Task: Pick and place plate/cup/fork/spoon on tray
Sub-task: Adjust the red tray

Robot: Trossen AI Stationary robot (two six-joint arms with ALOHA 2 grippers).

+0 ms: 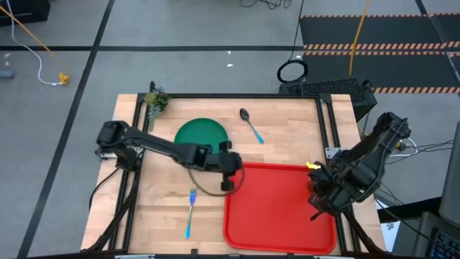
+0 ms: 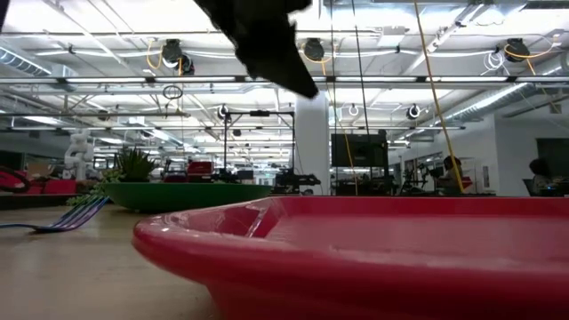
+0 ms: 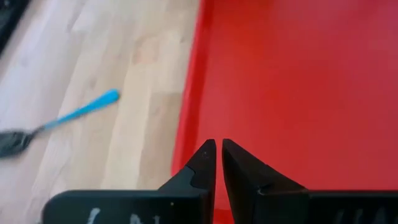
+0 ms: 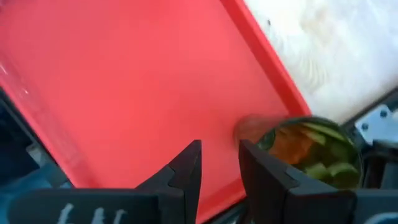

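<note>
My left end effector, fingers nearly together and empty, hovers over the tray's left rim. The plate lies just behind it; I'd back up, open, and grip its edge.

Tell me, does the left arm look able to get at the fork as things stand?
Probably yes. The left gripper hangs over the tray's left rim, and the fork lies on bare table just beside it with nothing between them.

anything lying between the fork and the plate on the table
Only the left arm crosses above that stretch in the high view. Between the fork and the plate, the wooden table itself is bare.
</note>
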